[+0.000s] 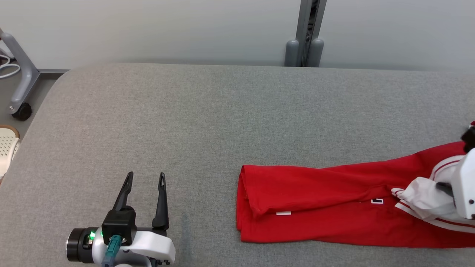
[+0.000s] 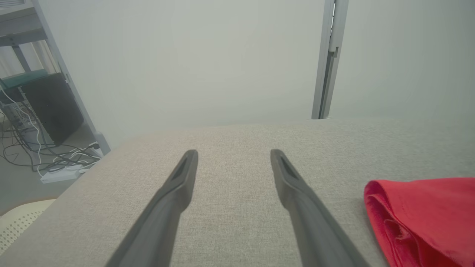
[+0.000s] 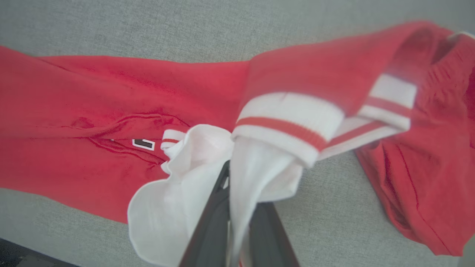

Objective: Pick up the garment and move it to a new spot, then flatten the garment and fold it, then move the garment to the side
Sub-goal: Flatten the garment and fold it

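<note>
The garment (image 1: 315, 207), a red jersey, lies folded into a long band across the right half of the grey table, with a small white label and a bit of black lettering showing. Its near red end also shows in the left wrist view, garment (image 2: 426, 215). My right gripper (image 3: 239, 207) is shut on the garment's white sleeve (image 3: 193, 193), lifting it beside the white-and-red striped trim (image 3: 285, 126). In the head view the bunched sleeve hides those fingers, below the white right wrist (image 1: 467, 185). My left gripper (image 1: 146, 178) stands open over bare table, well left of the garment, nothing between its fingers (image 2: 178, 189).
The grey padded table (image 1: 185, 122) has free room on its left and back. A red part of the garment with a gathered edge (image 3: 419, 185) lies just right of the held sleeve. A grey post (image 1: 308, 33) stands behind the table, a wheeled stand (image 1: 20, 85) and a cream perforated seat (image 1: 5, 146) at left.
</note>
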Robot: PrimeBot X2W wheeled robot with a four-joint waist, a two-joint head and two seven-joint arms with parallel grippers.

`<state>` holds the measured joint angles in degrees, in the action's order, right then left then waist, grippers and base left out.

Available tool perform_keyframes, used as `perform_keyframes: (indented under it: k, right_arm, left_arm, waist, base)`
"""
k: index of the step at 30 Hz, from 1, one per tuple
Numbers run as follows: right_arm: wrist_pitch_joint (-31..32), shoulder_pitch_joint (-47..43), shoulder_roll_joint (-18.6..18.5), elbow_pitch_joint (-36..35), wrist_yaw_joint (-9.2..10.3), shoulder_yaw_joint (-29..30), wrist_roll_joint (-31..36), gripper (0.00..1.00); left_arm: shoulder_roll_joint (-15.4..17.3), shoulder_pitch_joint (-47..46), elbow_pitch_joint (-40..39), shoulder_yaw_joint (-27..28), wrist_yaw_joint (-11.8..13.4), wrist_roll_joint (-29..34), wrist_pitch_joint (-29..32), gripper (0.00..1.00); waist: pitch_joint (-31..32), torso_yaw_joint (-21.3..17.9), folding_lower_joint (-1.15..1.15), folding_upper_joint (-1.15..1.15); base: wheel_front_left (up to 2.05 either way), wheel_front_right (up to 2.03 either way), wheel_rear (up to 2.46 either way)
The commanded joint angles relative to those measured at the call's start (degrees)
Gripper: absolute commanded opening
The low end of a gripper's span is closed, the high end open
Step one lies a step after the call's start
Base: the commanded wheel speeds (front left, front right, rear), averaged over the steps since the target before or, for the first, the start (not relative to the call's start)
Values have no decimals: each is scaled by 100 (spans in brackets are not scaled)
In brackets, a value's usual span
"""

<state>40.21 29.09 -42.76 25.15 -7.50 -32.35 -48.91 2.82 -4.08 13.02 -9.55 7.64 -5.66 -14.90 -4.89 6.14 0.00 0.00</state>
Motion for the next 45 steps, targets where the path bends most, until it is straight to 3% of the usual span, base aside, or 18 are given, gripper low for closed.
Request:
perform_keyframes:
  k: [1, 13, 23, 33, 45]
  right_arm:
    - [199, -100, 86, -197, 0, 120, 15, 0]
    - [1415, -663, 630, -1716, 0, 962, 406, 0]
    - [2225, -1079, 1761, -2412, 0, 1596, 813, 0]
    - [2330, -933, 2541, -2369, 0, 1710, 1034, 0]
    - [1982, -562, 2944, -1946, 0, 1548, 1215, 0]
  left_arm:
    - [21, 44, 7, 3, 40, -44, -26, 100]
    - [22, 96, 87, -11, 119, -214, -26, 100]
    - [21, 36, 150, -43, 146, -263, -26, 100]
    - [21, -45, 190, -84, 136, -285, -26, 100]
    - [21, -147, 208, -209, 148, -334, -26, 100]
  waist:
    - [47, -8, 0, 0]
    - [61, 152, 0, 0]
    - [-15, 350, 0, 0]
    - [-104, 519, 0, 0]
    - [-332, 820, 0, 0]
  base:
    - [0, 0, 0]
    - [0, 0, 0]
    - [0, 0, 0]
    - [0, 0, 0]
    - [0, 0, 0]
